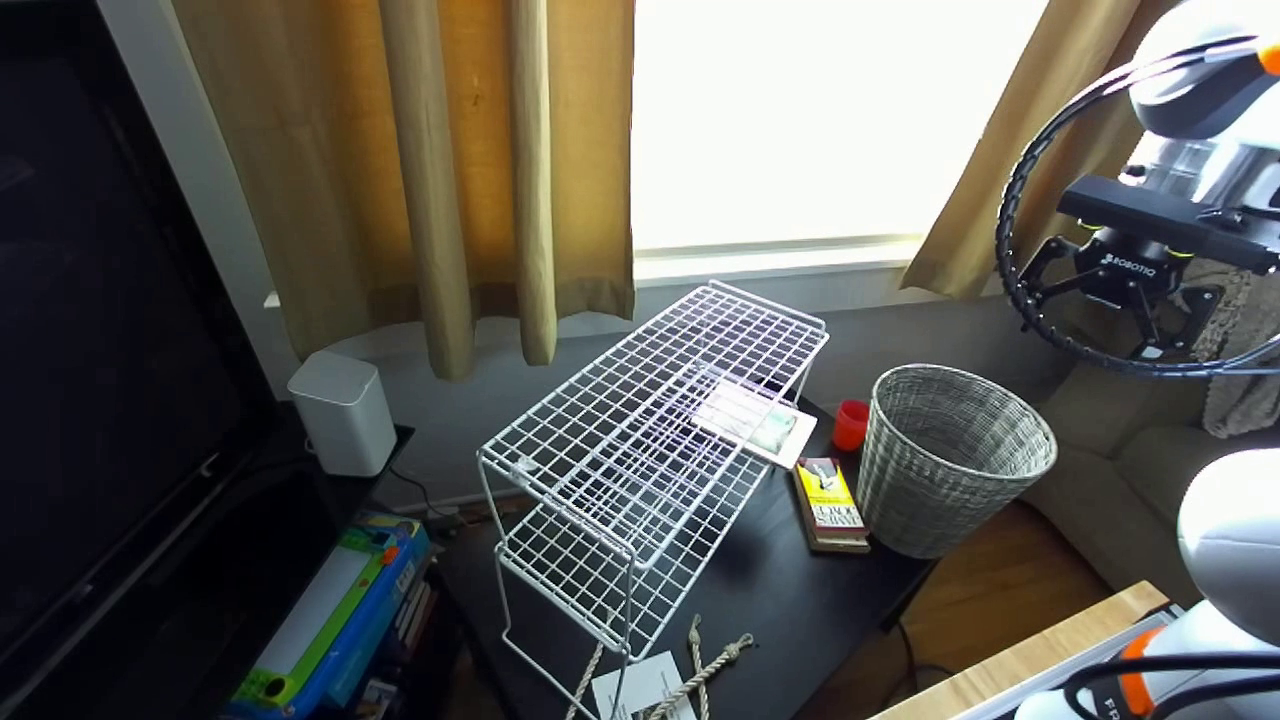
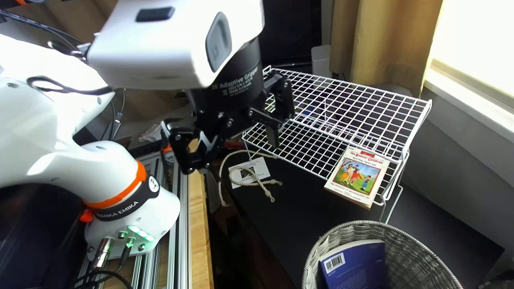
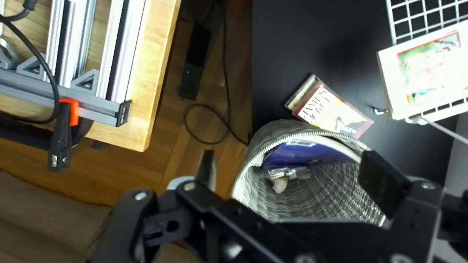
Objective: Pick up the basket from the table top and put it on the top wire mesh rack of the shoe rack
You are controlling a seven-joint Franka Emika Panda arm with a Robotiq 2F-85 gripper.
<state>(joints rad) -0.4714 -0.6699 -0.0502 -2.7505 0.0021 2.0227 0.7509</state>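
With the gripper (image 3: 292, 171) spread wide and nothing gripped, poised higher than the basket (image 1: 915, 500) and apart from its rim in both exterior views. Looks like an approach, before any grasp.

Seems not to have got past the start of the task. Find the basket upright on the table top (image 1: 780, 600), not on the top wire mesh rack (image 1: 655, 415) of the shoe rack (image 1: 640, 500), itself near the basket. Left to do, presumably: coming down to the basket, closing on its rim or wall, lifting, carrying across, setting down upright, letting go. Could call for a level lift, given loose things inside the basket.

Able to look down into the basket in the wrist view: to a blue book (image 3: 292, 153) against or close to its inner wall and, farther in, a small pale object (image 3: 280, 185), too blurred to name. Can make out the blue book in an exterior view as well, but the pale object in neither. Can read JAMES JOYCE in the wrist view, on a paperback (image 3: 331, 111) just beside the basket. Cannot find there the red cup (image 1: 850, 425), plain in an exterior view just beside the basket. Only in an exterior view, able to follow the basket's outer wall down to its narrower base.
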